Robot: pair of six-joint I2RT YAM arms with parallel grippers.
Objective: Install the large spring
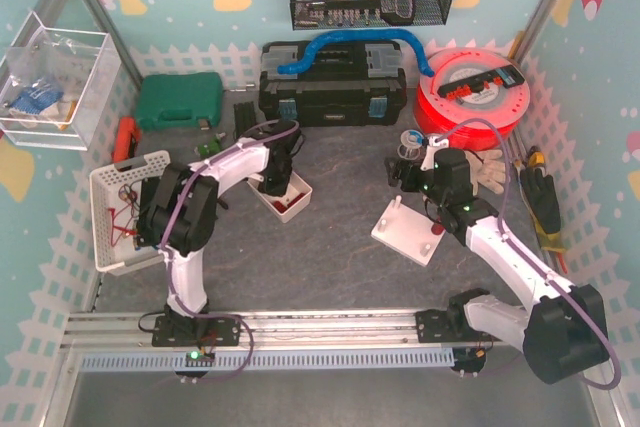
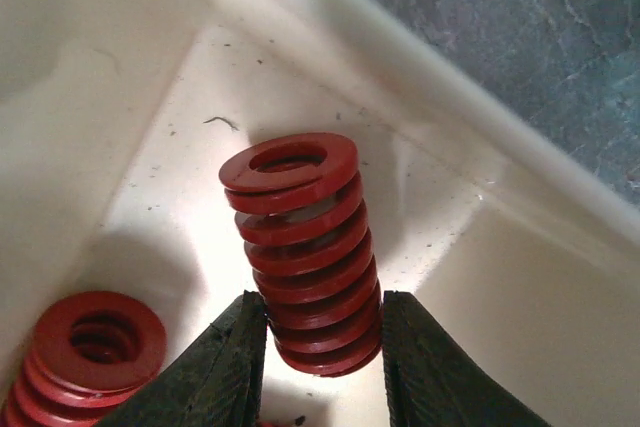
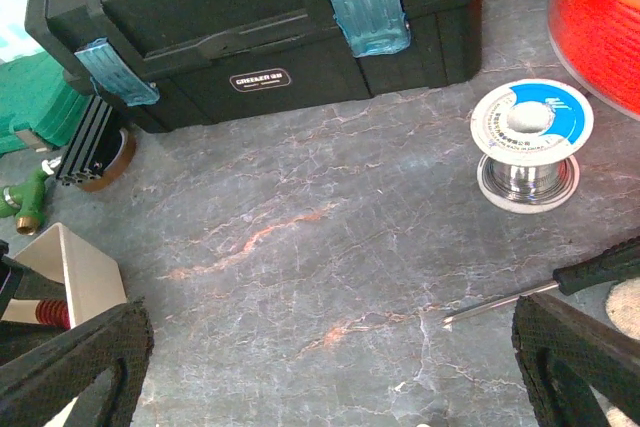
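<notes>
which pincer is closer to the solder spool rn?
Right. The right pincer hovers open just short of the solder spool, which sits ahead of it. The left pincer is farther off, down in the white bin, gripping a red spring.

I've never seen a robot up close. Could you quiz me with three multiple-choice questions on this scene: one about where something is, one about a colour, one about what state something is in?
1. The red spring between the left end effector's fingers stands:
A) inside the white tray
B) on a shelf
C) in a wire basket

2. The case beside the black toolbox is:
A) yellow
B) green
C) purple

3. The right end effector is:
A) shut, empty
B) shut on a tool
C) open, empty

Answers:
1 A, the tray's walls surround it.
2 B, it is plainly green in the top view.
3 C, its fingers are spread wide with nothing between.
</notes>
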